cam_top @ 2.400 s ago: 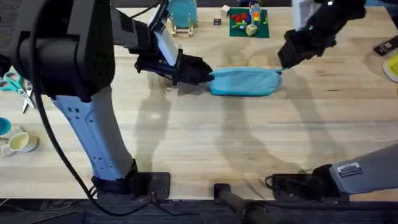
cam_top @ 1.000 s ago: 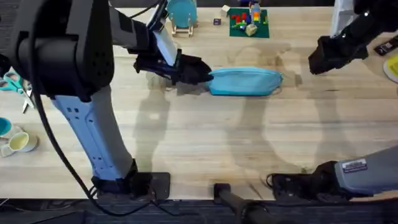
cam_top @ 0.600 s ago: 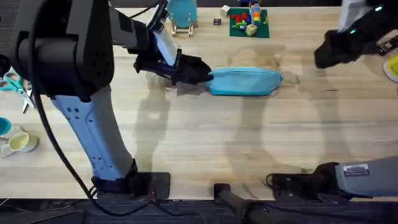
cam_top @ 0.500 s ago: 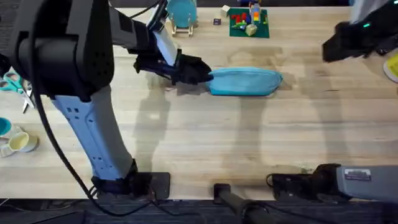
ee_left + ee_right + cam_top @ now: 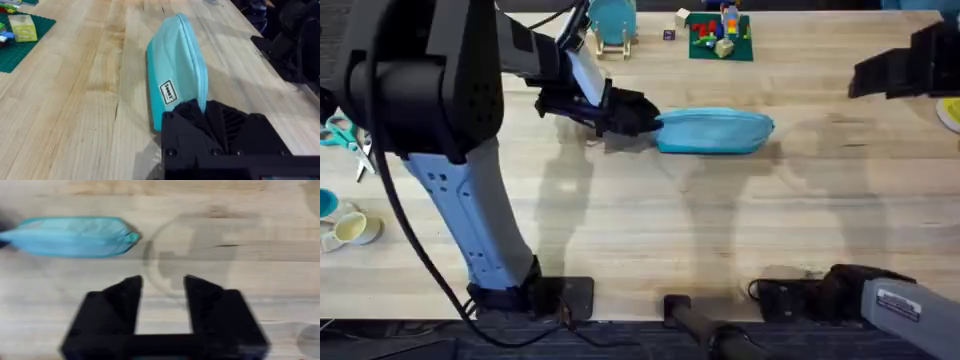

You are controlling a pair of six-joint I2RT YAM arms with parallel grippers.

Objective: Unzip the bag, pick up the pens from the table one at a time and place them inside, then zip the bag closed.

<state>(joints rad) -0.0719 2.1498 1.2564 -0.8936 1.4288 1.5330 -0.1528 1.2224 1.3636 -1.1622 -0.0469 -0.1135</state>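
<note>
On the table (image 5: pixel 650 240), one bag (image 5: pixel 714 131) — left gripper (image 5: pixel 638 114) clamped on its end, right gripper (image 5: pixel 162 292) apart

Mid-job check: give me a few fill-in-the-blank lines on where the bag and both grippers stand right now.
1. The left gripper is clamped on the ____ end of the bag, as the overhead view shows it.
2. The right gripper has its fingers ____, with nothing between them.
3. The bag lies on the ____.
4. The bag's zipper is ____.

Missing words: left; open; table; closed
</note>
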